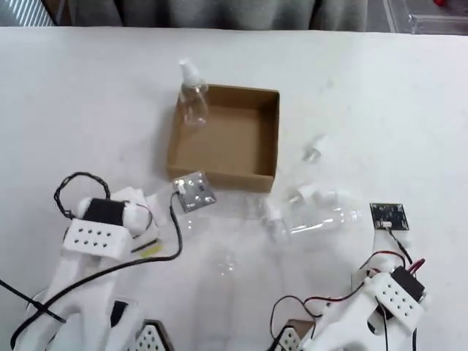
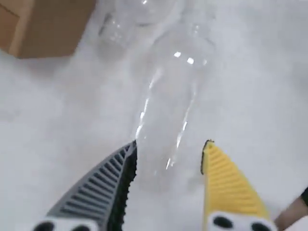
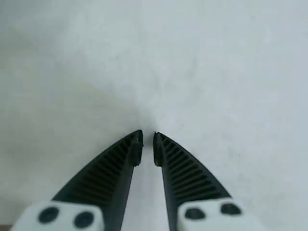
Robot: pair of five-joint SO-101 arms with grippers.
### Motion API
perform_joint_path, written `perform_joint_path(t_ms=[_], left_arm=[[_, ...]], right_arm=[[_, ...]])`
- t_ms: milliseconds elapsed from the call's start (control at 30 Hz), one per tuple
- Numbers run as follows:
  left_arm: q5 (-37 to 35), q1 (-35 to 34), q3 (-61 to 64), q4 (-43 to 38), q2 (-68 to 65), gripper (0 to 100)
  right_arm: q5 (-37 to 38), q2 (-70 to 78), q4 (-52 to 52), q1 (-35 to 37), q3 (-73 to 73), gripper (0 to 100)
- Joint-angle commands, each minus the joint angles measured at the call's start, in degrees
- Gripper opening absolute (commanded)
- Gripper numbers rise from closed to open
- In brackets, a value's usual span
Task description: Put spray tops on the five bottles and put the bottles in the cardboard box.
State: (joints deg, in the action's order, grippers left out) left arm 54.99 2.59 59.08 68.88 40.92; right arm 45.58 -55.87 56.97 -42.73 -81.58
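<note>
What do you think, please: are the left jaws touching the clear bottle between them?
Cannot tell. In the left wrist view the left gripper straddles the clear bottle, but its see-through edges fade beside the jaws.

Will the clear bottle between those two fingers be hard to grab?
Probably. The bottle lies on its round side, so a nudge may roll it. It looks empty, so likely light, and its glossy surface might slip in the left gripper.

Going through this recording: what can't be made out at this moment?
- High view: how many clear plastic bottles lie right of the brown cardboard box. They overlap and are transparent against the white table.
- Left wrist view: whether the clear bottle that the open left gripper straddles is capped. Its neck is blurred.
</note>
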Motion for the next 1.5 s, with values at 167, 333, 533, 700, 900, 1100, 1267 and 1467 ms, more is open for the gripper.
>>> perform_joint_path(t_ms=[167,333,533,700,900,1100,1267,1467], left_arm=[[1.49,4.44,-10.90,6.68,1.80,32],[3.69,10.51,-14.68,6.59,1.71,32],[7.74,13.67,-14.68,6.42,1.45,32],[8.35,13.49,-15.03,1.23,-5.67,32],[7.47,13.23,-15.12,-6.07,-15.60,32],[7.30,13.23,-15.03,-11.16,-20.44,32],[7.21,12.70,-15.12,-11.69,-23.52,32],[7.21,8.92,-14.24,-13.63,-24.48,32]], right_arm=[[0.70,-1.10,-0.84,-0.04,0.26,2.8],[0.70,-1.10,-0.84,0.92,0.18,2.8],[0.70,-1.10,-0.84,1.10,0.18,2.8],[0.70,-1.10,-0.84,1.10,0.18,2.8],[0.70,-1.10,-0.84,1.10,0.18,2.8],[0.70,-1.10,-0.84,1.10,0.18,2.8],[0.70,-1.10,-0.84,1.10,0.18,2.8],[0.70,-1.10,-0.84,1.10,0.18,2.8]])
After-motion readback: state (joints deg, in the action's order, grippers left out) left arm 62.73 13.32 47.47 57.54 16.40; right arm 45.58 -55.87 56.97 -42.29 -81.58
